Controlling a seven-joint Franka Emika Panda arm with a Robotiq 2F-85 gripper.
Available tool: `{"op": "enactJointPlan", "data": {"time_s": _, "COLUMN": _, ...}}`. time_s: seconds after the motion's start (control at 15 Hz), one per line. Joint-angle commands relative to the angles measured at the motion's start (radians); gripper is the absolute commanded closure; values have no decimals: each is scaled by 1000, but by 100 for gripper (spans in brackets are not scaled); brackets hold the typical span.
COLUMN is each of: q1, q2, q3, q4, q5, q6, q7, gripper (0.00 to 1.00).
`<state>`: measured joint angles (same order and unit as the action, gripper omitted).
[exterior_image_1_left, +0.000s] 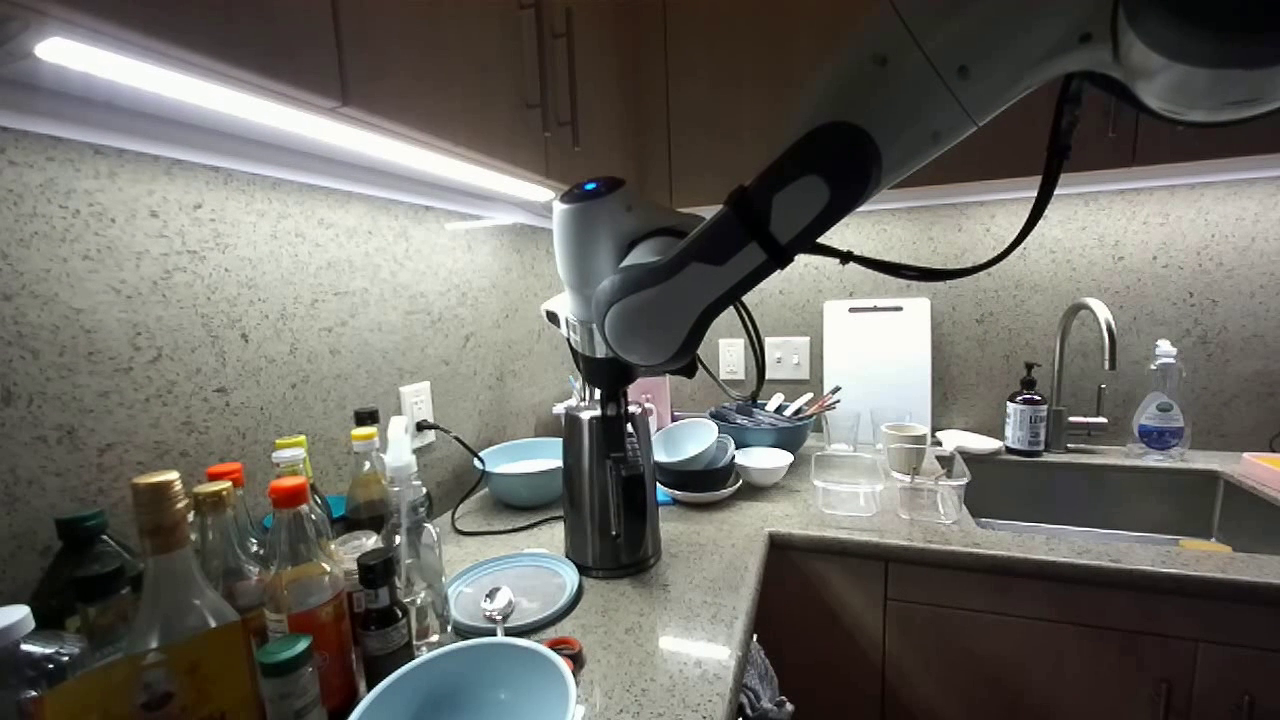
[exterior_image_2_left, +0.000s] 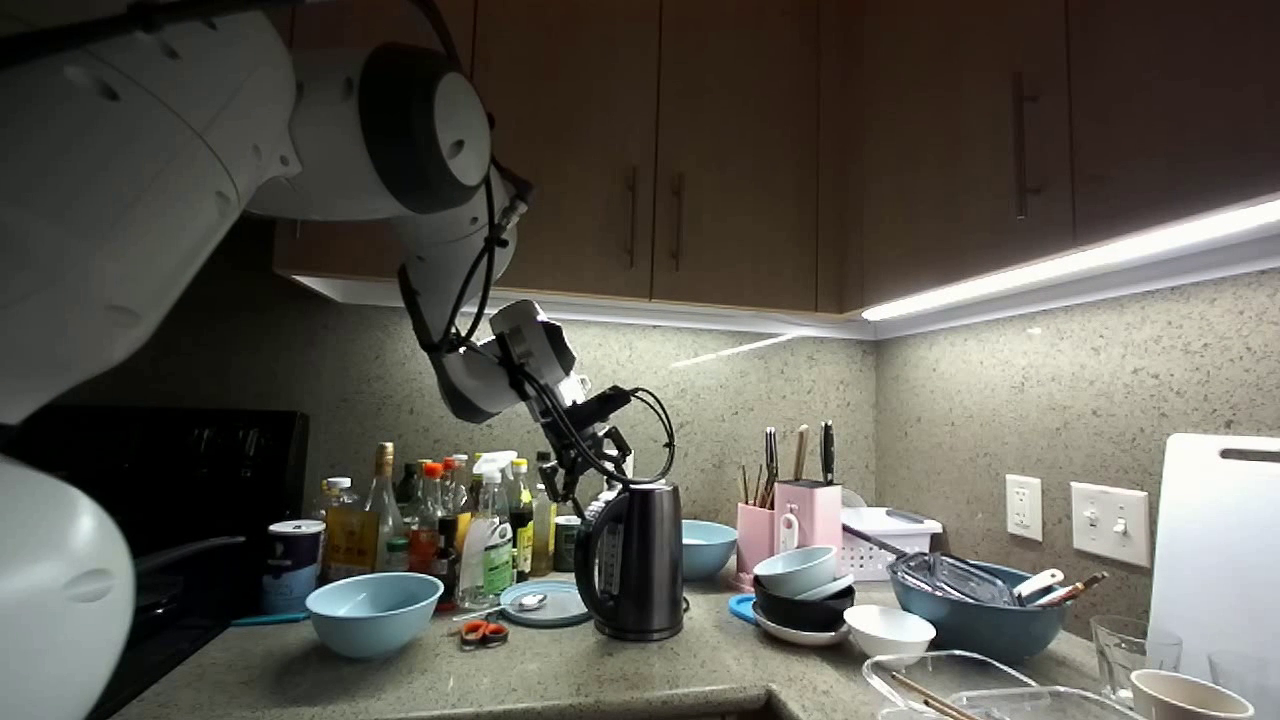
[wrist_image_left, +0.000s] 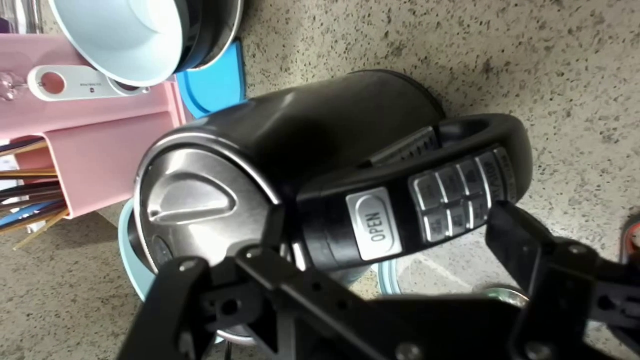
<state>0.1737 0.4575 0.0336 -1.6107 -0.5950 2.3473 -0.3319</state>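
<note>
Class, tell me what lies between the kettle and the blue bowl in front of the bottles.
Between kettle and bowl: scissors, plus a plate or lid with a spoon partly on it, in both exterior views.

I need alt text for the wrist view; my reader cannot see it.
A dark kettle with a silver lid fills the middle; the robot's open hand is near the black handle with its OPEN button. Stacked bowls and a pink utensil holder are at the left.

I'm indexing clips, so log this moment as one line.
gripper: open, by kettle handle | contact: unclear | kettle: upright on counter | lid: closed
</note>
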Motion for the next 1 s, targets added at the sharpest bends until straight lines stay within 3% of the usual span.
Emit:
{"op": "enactJointPlan", "data": {"time_s": 0.0, "q1": 1, "q2": -36, "q3": -5, "q4": -53, "q5": -11, "q6": -5, "q7": 38, "gripper": 0}}
{"op": "enactJointPlan", "data": {"time_s": 0.93, "q1": -48, "q2": -26, "q3": -41, "q4": -65, "q5": 57, "q6": 1, "q7": 150, "gripper": 0}}
